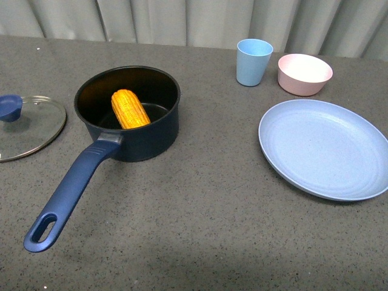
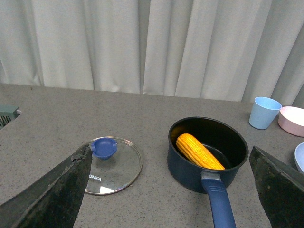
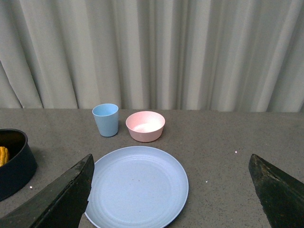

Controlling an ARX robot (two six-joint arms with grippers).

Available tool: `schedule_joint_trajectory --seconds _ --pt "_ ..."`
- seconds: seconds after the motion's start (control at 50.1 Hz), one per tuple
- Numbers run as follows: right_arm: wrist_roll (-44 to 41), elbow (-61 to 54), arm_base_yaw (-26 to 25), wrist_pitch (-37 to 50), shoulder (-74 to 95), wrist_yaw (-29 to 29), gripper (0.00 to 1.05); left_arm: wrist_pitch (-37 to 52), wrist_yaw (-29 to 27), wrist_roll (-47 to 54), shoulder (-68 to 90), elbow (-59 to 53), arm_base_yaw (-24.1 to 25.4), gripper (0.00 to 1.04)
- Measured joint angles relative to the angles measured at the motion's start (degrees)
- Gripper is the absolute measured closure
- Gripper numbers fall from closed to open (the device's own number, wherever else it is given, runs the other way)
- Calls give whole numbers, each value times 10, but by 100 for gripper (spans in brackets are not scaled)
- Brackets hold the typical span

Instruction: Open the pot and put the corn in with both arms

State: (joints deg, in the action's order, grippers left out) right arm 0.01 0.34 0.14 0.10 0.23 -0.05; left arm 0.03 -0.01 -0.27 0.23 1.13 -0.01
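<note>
- Left gripper [image 2: 168, 190], black and bulky, seen only from its own wrist camera: two dark fingers [image 2: 52, 194] at the frame's lower corners, spread wide, nothing between them, raised above the tabletop.
- Right gripper [image 3: 168, 190], same build, likewise spread wide and empty; its fingers [image 3: 59, 199] frame the plate below. Neither arm shows in the front view.
- Grey speckled tabletop [image 1: 200, 230] carries everything.
- Nearest the robot: the long blue handle [image 1: 70, 194] of the dark navy-blue saucepan [image 1: 148, 136], oval hole at its end, pointing toward the robot and a bit left.
- Saucepan stands open, black inside. Yellow-orange corn cob [image 1: 130, 109] lies inside it, tilted, one end on the floor of the pan and the other against the inner wall away from the handle.
- Left of the pan, apart from it: round glass lid with blue knob [image 1: 27, 124], flat on the table, knob up, partly cut by the frame edge.
- Right of the pan, well apart: large pale blue round plate [image 1: 324, 148], nothing on it.
- Farther back: light blue plastic cup [image 1: 253, 62], upright, and just beside it to the right a pink bowl [image 1: 304, 74]; not touching.
- Behind all: pale grey pleated curtain [image 1: 182, 21].
</note>
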Motion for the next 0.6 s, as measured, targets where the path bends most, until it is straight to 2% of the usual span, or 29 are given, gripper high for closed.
schedule_joint_trajectory --seconds 0.599 --pt "0 0 0 0 0 0 9 0 0 0 0 0 0 7"
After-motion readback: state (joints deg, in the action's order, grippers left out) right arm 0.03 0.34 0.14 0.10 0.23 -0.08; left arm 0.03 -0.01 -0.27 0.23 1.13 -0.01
